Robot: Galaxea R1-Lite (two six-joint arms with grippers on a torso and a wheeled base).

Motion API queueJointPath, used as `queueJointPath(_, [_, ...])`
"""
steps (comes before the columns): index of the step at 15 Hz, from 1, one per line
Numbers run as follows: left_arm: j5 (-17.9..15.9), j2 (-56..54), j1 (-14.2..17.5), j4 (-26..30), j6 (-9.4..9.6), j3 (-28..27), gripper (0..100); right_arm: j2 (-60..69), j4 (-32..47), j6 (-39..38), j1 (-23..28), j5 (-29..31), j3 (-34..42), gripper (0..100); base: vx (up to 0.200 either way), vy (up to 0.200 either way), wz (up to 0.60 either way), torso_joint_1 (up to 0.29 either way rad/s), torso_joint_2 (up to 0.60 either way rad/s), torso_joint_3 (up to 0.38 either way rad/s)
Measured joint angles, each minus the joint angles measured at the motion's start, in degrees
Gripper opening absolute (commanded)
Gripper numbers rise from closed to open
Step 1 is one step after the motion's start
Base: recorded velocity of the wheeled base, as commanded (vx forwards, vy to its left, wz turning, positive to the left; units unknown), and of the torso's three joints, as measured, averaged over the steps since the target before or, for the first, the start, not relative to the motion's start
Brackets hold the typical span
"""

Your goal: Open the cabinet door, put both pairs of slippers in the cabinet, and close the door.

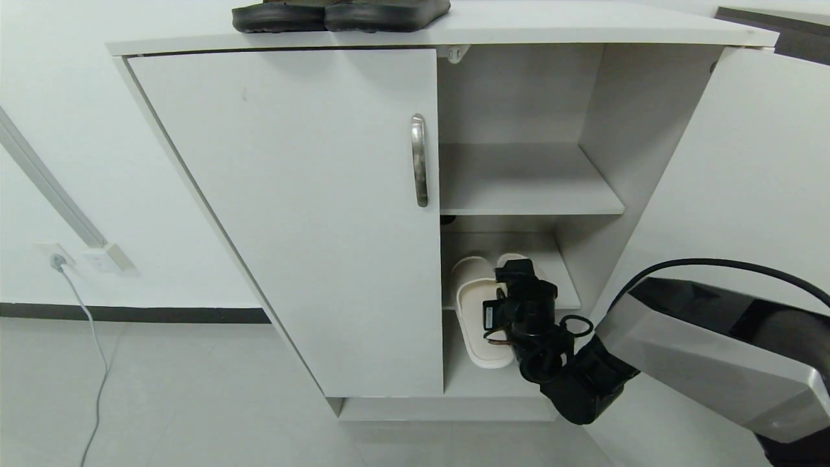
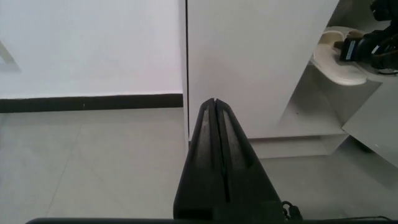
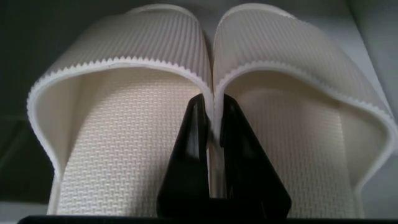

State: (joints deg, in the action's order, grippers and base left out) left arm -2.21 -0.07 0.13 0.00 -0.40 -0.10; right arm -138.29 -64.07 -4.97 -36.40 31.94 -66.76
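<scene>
A pair of white slippers [image 1: 476, 324] [image 3: 124, 143] lies side by side, toes inward, on the low shelf of the white cabinet [image 1: 292, 214]; their heels stick out past the shelf's front. My right gripper [image 1: 512, 269] [image 3: 212, 102] is inside the open right half, shut on the two touching inner edges of the pair. A pair of black slippers [image 1: 340, 14] sits on the cabinet top. My left gripper [image 2: 214, 102] is shut and holds nothing, low over the floor before the cabinet's left side, with the white slippers [image 2: 339, 59] farther off.
The left door with its metal handle [image 1: 419, 160] is closed; the right door [image 1: 746, 181] stands swung open beside my right arm. The upper shelf [image 1: 525, 188] is bare. A wall socket [image 1: 58, 259] with a cable [image 1: 97, 350] is at the left.
</scene>
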Motion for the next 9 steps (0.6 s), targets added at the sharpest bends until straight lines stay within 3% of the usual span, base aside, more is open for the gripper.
queueJointPath(9, [0.02,0.00,0.00,0.00,0.09,0.02,0,-9.69,16.18,-0.09,4.71,0.00,-26.51,0,0.000,0.000,0.00,0.000,0.00,0.000])
